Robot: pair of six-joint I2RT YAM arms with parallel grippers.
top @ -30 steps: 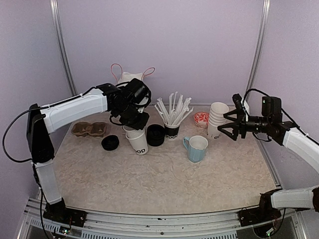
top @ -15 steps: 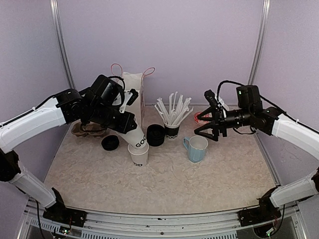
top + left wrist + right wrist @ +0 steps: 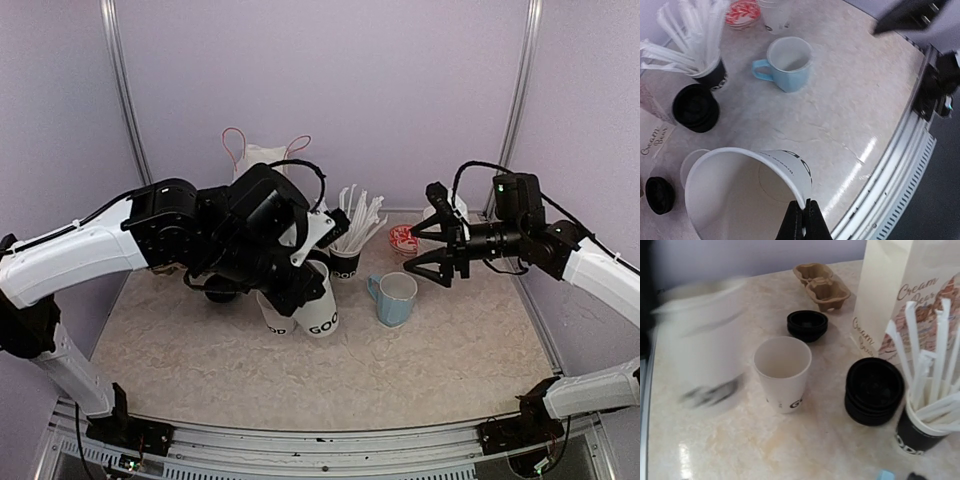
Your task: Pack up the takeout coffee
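Two lidless white paper cups printed "GOOD" are in play. One cup hangs from my left gripper, which is shut on its rim; it shows as a blur in the right wrist view. The other cup stands upright on the table just beside it, empty. My right gripper hovers open above the table right of the light-blue mug, holding nothing. A stack of black lids sits near the straw cup.
A paper bag stands at the back. A brown cup carrier and a smaller stack of black lids lie left of it. A black cup of straws and a red bowl stand behind the mug.
My left arm swung forward from the bag with the cup, which was tilted over the standing cup and now hangs beside it on the right. My right gripper reached left, then drew back slightly.
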